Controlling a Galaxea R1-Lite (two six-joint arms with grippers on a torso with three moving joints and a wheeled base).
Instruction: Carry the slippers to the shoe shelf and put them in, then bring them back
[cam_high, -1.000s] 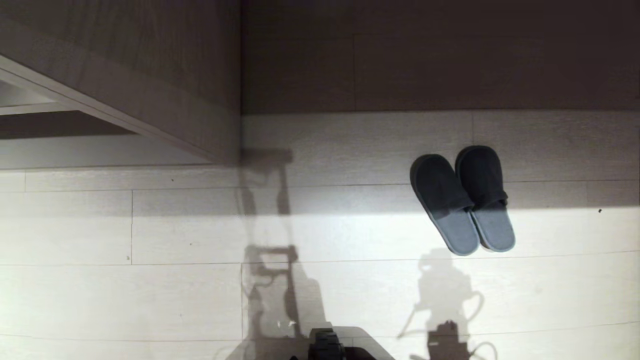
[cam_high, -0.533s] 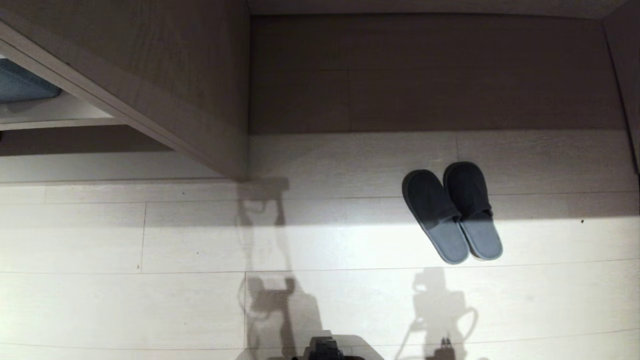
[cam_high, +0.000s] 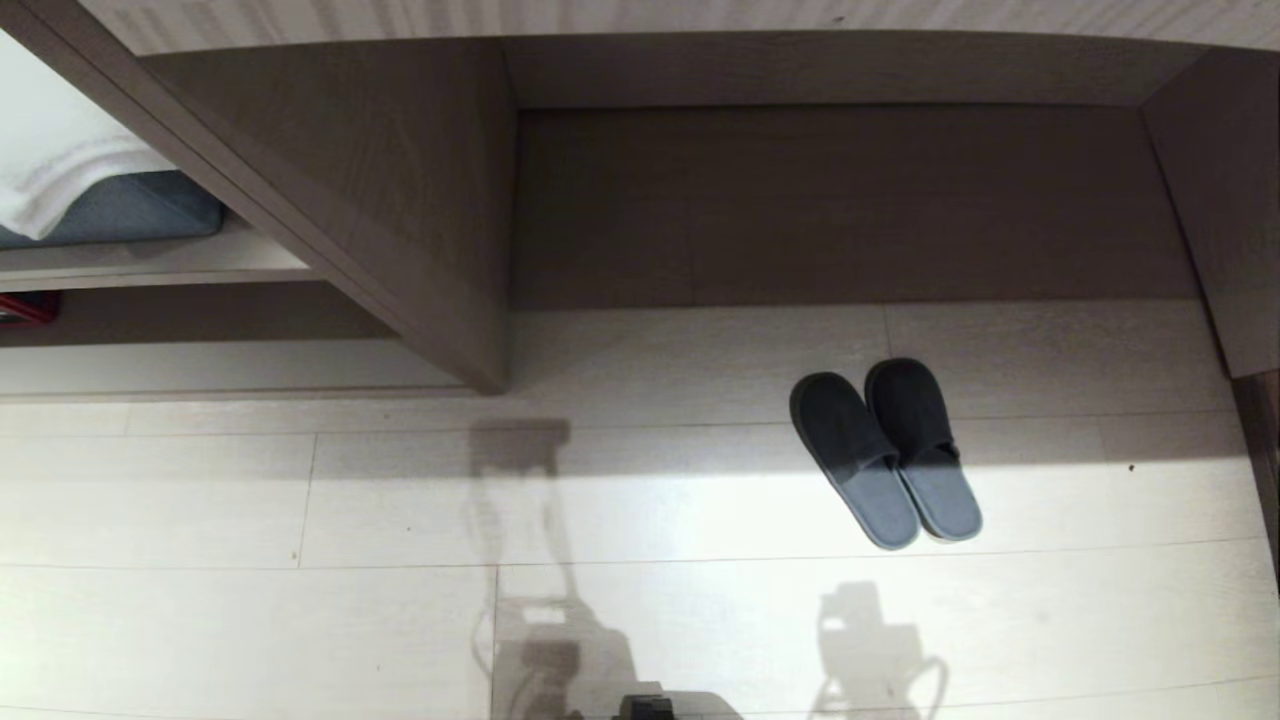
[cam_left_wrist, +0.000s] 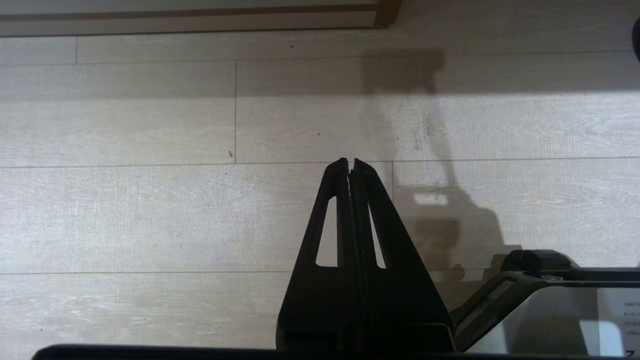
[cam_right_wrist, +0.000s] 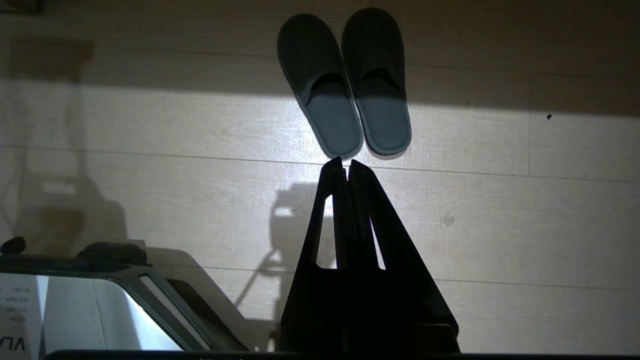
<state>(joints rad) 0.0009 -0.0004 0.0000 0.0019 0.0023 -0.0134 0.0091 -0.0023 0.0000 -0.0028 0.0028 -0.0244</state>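
Floor (cam_high: 250, 500): pale planks, one expanse.
Shoe shelf (cam_high: 850, 200): one low open recess, nothing inside it.
Slippers (cam_high: 885, 452): two, side by side and touching, on the floor just before the shelf, toes toward it.
Right gripper (cam_right_wrist: 344, 165): fingers pressed together, holding nothing, above the floor near the slippers' heels.
Left gripper (cam_left_wrist: 350, 163): fingers pressed together, holding nothing, over bare floor.

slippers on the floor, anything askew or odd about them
Nothing stands out. The dark grey-black slide slippers with greyish-blue insoles lie side by side, soles down, touching, on the pale wood-plank floor, angled slightly against the planks. Neither looks damaged.
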